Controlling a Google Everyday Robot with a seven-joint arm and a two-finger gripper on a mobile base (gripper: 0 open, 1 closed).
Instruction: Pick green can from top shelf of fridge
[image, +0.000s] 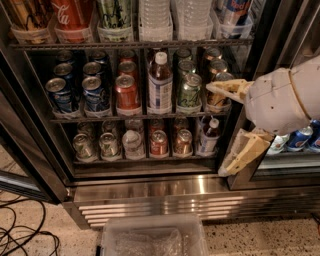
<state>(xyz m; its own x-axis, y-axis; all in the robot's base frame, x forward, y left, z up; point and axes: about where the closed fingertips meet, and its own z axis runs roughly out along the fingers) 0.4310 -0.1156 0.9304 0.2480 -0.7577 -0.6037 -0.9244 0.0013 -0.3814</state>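
Observation:
The green can (115, 14), pale green and white with black script, stands on the top shelf (135, 44) of the fridge (150, 186), between a red Coca-Cola can (73, 15) and clear water bottles (155, 15). Its lid is cut off by the frame's top edge. My gripper (216, 129) is at the right, in front of the fridge's right side at middle-shelf height, well below and right of the green can. It is open and empty. One finger (227, 90) points at the middle-shelf cans and the other (244, 155) hangs lower.
The middle rack holds blue cans (60, 92), a red can (127, 92), a bottle (160, 82) and a darker green can (189, 91). Short cans fill the lower rack (145, 159). A clear plastic bin (152, 239) sits on the floor in front. Cables (20, 235) lie at left. The neighbouring cooler (300, 140) is at right.

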